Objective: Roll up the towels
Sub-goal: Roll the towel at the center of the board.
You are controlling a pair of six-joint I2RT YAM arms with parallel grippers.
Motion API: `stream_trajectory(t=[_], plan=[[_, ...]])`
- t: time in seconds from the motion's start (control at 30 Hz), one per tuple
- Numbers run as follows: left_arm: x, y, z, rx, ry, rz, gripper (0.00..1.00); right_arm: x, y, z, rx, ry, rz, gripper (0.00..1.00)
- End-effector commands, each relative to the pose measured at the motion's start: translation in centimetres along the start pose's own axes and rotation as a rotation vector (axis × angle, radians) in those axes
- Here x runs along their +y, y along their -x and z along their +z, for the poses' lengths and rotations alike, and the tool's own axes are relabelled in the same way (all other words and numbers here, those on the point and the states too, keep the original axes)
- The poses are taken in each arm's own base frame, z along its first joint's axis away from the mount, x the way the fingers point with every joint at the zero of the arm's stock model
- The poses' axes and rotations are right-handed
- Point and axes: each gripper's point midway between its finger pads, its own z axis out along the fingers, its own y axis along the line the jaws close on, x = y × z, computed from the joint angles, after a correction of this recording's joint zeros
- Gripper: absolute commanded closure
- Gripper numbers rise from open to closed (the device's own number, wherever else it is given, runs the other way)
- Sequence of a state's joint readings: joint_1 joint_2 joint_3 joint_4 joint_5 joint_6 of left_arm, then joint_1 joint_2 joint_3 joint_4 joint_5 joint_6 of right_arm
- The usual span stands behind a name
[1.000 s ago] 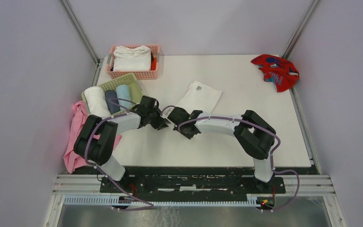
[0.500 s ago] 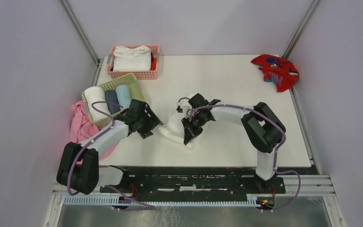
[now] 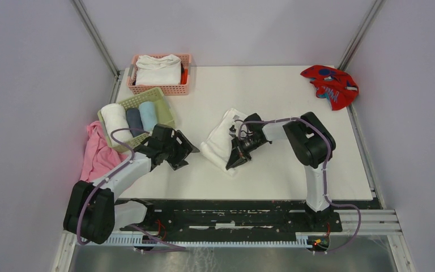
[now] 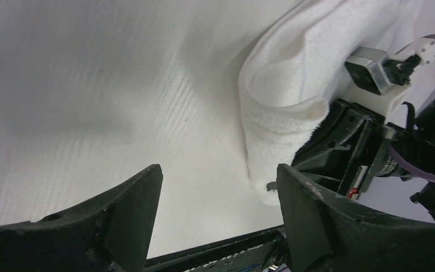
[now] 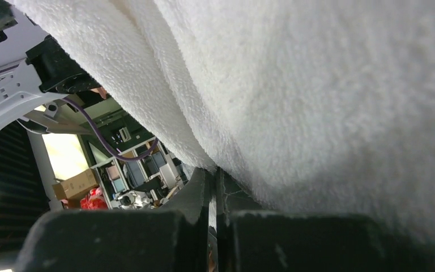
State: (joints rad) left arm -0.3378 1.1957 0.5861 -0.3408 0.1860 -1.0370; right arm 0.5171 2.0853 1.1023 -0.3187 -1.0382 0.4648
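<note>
A white towel [image 3: 220, 140] lies folded over itself in the middle of the table [image 3: 294, 113]. My right gripper [image 3: 231, 161] is shut on the towel's near edge; in the right wrist view its terry [image 5: 317, 85] fills the frame above the closed right gripper [image 5: 215, 181]. My left gripper [image 3: 184, 157] hovers open just left of the towel with nothing in it. In the left wrist view the left gripper [image 4: 218, 192] frames bare table, with the white towel [image 4: 283, 102] ahead on the right. A red towel with blue marks [image 3: 329, 85] sits crumpled at the far right corner.
A green basket [image 3: 160, 96] at the left holds rolled towels: white [image 3: 113, 119], dark blue [image 3: 134, 120] and light blue [image 3: 148, 115]. A pink basket [image 3: 173, 89] at the back holds a folded white cloth. A pink cloth [image 3: 93, 156] hangs off the left edge.
The flat towel has been pulled up and folded over by the right gripper, which stays shut on it. The left gripper opened, let go and drew back to the left.
</note>
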Motion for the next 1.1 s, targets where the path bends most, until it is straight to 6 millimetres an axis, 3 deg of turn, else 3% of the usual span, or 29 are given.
stream_trajectory(t=[0.0, 0.1, 0.23, 0.37, 0.43, 0.6, 0.67, 0.8, 0.87, 0.97, 1.07], plan=[[-4.3, 0.6, -0.3, -0.004, -0.167, -0.028, 0.19, -1.2, -0.1, 0.4, 0.009, -0.015, 0.037, 0.99], [-6.3, 1.0, -0.2, -0.002, -0.208, -0.028, 0.16, -1.6, 0.0, 0.3, 0.016, -0.049, 0.036, 0.99], [-7.4, 1.4, 0.9, -0.020, -0.155, 0.001, 0.15, -1.7, 0.2, 0.1, 0.010, -0.074, 0.024, 0.99], [-6.4, 1.4, 2.9, -0.020, -0.054, 0.013, 0.16, -1.8, 0.2, -0.1, 0.006, -0.092, 0.017, 0.99], [-5.1, 1.3, 4.0, -0.012, 0.017, 0.021, 0.19, -1.8, 0.1, -0.1, 0.007, -0.093, 0.017, 0.99], [-1.4, 0.3, 5.7, 0.033, 0.154, 0.066, 0.35, -1.6, -0.1, -0.3, 0.004, -0.093, 0.018, 0.99], [-0.2, 0.0, 6.0, 0.043, 0.196, 0.079, 0.47, -1.5, -0.1, -0.3, 0.003, -0.091, 0.016, 0.99], [1.7, 0.6, 6.1, 0.018, 0.273, 0.117, 0.69, -1.5, -0.3, -0.3, 0.006, -0.085, 0.025, 0.99], [2.3, 1.1, 6.1, 0.010, 0.305, 0.139, 0.72, -1.8, -0.4, -0.2, 0.010, -0.090, 0.032, 0.99], [2.4, 1.5, 6.2, 0.017, 0.311, 0.144, 0.69, -2.6, -0.6, 0.0, 0.017, -0.112, 0.049, 0.99], [1.6, 2.2, 5.8, -0.011, 0.284, 0.144, 0.42, -3.6, -0.9, 0.1, 0.026, -0.142, 0.066, 0.99]])
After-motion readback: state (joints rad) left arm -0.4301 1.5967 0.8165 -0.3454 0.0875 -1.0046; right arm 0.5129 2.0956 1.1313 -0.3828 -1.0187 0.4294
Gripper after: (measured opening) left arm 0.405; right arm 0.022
